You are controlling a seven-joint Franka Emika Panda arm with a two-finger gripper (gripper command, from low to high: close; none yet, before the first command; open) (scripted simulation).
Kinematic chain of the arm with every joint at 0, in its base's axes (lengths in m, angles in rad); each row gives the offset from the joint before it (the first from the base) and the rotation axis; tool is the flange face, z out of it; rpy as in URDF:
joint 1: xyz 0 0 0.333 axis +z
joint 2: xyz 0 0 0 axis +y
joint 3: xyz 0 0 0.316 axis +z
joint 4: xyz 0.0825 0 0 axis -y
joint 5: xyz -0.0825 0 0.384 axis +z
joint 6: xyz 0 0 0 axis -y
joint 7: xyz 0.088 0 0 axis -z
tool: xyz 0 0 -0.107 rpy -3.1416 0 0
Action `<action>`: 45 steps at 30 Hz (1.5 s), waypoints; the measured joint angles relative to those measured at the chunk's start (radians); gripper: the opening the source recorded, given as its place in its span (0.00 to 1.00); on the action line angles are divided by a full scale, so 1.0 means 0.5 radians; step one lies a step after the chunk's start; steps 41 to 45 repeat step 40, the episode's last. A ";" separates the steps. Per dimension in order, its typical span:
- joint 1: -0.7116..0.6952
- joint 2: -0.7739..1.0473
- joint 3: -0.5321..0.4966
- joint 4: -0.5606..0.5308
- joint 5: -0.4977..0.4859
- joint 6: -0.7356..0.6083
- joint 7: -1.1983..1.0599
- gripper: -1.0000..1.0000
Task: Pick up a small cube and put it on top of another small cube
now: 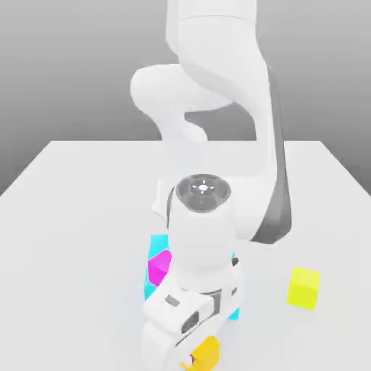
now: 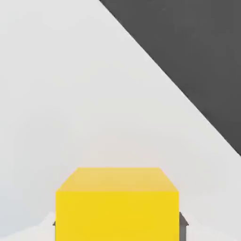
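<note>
— Exterior view first: what's on the white tabletop point(image 1: 80, 217)?
— The white arm point(image 1: 217, 116) bends low over the near edge. Its tool point(image 1: 197, 356) is down at an orange-yellow cube point(image 1: 205, 353), mostly hidden behind the wrist. A magenta cube point(image 1: 159, 265) and a cyan cube point(image 1: 156, 246) sit just behind the arm, touching or overlapping; I cannot tell which. A lime-yellow cube point(image 1: 303, 288) rests well apart, toward the exterior view's right.
— And the hand view?
— It gives the orange-yellow cube point(image 2: 117, 207) close up: flat top, plain front face, sharp edges, with dark fingers point(image 2: 182, 226) pressed against both its sides. So the tool is clamped on that cube, which sits on the tabletop point(image 2: 70, 94) near the tabletop's edge.
</note>
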 joint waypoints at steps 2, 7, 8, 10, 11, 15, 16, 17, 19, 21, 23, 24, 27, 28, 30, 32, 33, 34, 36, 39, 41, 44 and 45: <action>0.026 -0.062 -0.032 -0.013 -0.033 -0.047 0.023 0.00; 0.112 -0.362 -0.126 -0.089 -0.209 -0.269 0.089 0.00; 0.127 -0.402 -0.105 -0.110 -0.251 -0.286 0.015 0.00; 0.157 -0.475 -0.052 -0.152 -0.328 -0.312 -0.159 0.00; 0.172 -0.509 -0.022 -0.173 -0.362 -0.323 -0.255 0.00; 0.232 -0.638 0.107 -0.260 -0.463 -0.361 -0.671 0.00; 0.250 -0.668 0.140 -0.282 -0.480 -0.369 -0.781 0.00; 0.276 -0.699 0.170 -0.305 -0.494 -0.377 -0.894 0.00; 0.347 -0.759 0.224 -0.351 -0.512 -0.391 -1.131 0.00; 0.418 -0.817 0.265 -0.398 -0.519 -0.403 -1.373 0.00; 0.494 -0.875 0.297 -0.445 -0.518 -0.411 -1.621 0.00; 0.529 -0.903 0.316 -0.469 -0.515 -0.415 -1.746 0.00; 0.654 -0.987 0.356 -0.543 -0.498 -0.422 -2.128 0.00; 0.676 -0.990 0.361 -0.557 -0.492 -0.409 -2.211 0.00; 0.683 -0.942 0.368 -0.562 -0.482 -0.353 -2.277 0.00; 0.687 -0.866 0.370 -0.558 -0.476 -0.277 -2.296 0.00; 0.688 -0.823 0.368 -0.556 -0.475 -0.236 -2.300 0.00; 0.687 -0.778 0.365 -0.555 -0.477 -0.192 -2.300 0.00; 0.686 -0.684 0.361 -0.553 -0.487 -0.102 -2.294 0.00; 0.691 -0.601 0.349 -0.554 -0.503 -0.021 -2.281 1.00; 0.691 -0.601 0.349 -0.554 -0.503 -0.021 -2.281 1.00; 0.691 -0.601 0.349 -0.554 -0.503 -0.021 -2.281 1.00; 0.691 -0.601 0.349 -0.554 -0.503 -0.021 -2.281 1.00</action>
